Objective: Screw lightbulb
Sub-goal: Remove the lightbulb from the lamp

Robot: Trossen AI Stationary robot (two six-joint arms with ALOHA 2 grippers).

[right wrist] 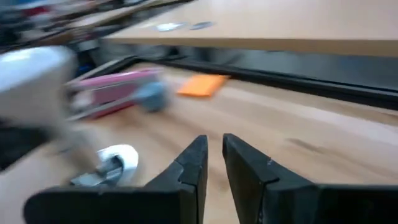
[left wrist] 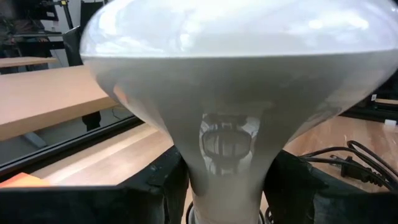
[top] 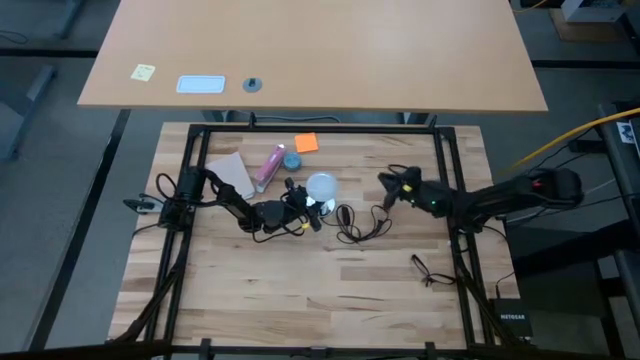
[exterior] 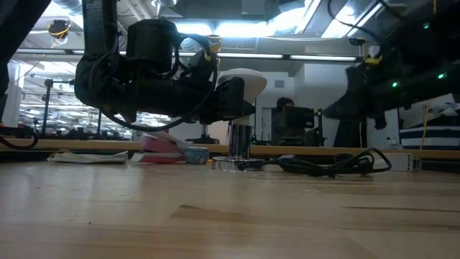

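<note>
the pale butcher-block wooden counter (top: pixel 300 280) is carrying everything, and places below are being given relative to the shiny round silver lamp base (exterior: pixel 233 162) with its upright socket, standing near the counter's middle. the left arm is reaching in from the counter's left side, its left claw (top: pixel 308 205) sitting right at the lamp base. the right arm is hanging to the right of the lamp base, well apart from it, with the right claw (right wrist: pixel 211 163) holding nothing and its two dark fingers standing nearly together, a narrow gap between them. the frosted white lightbulb (left wrist: pixel 230 93) with a wide globe and narrow neck is standing upright directly over the lamp base's socket, and the left claw is gripping it by the neck, one dark finger on each side. a tangled black cord (exterior: pixel 330 164) is lying on the counter just right of the lamp base. a pink flat object (top: pixel 270 166) is lying behind and left of the lamp base, and an orange sticky note (top: pixel 306 143) is lying behind it.
</note>
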